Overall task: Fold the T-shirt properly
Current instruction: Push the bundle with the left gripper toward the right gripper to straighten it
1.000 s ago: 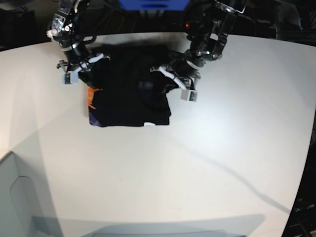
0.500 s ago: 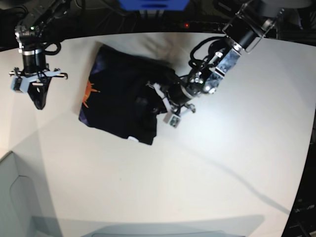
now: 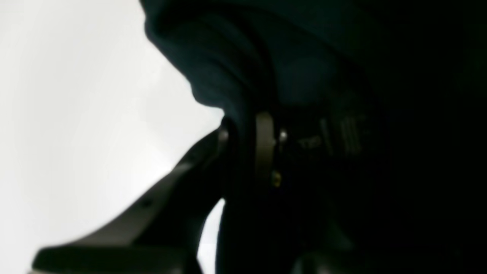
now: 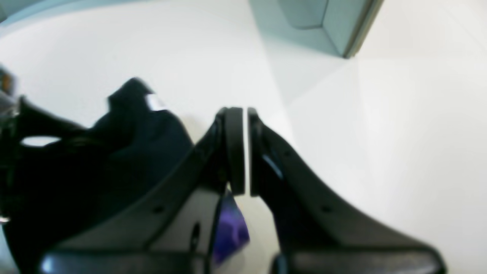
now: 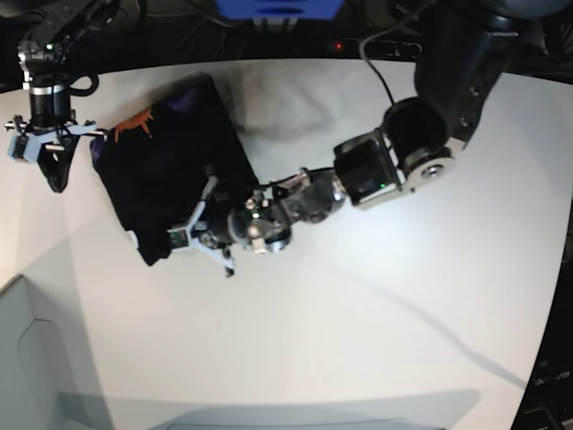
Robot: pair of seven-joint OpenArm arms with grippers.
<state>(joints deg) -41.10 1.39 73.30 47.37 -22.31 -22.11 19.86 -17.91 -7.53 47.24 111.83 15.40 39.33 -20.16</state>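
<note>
The black T-shirt (image 5: 170, 157) lies folded and turned askew at the table's back left, with its orange print (image 5: 134, 125) at the far corner. My left gripper (image 5: 201, 236), reaching far across, is shut on the shirt's near edge. In the left wrist view dark cloth (image 3: 236, 57) runs between the two fingers of the left gripper (image 3: 243, 131). My right gripper (image 5: 52, 170) hangs just left of the shirt, apart from it. Its fingers (image 4: 234, 148) are shut on nothing, and the shirt (image 4: 114, 160) with its white tag (image 4: 154, 102) lies beside them.
The white table (image 5: 376, 322) stretches to the front and right. A grey bin (image 5: 27, 358) stands at the front left corner, and it also shows as the bin (image 4: 323, 23) in the right wrist view. Dark equipment lines the back edge.
My left arm has dragged the T-shirt to the left and turned it. The right gripper lifted away from the shirt, swung out to the far left and stays there, shut.
</note>
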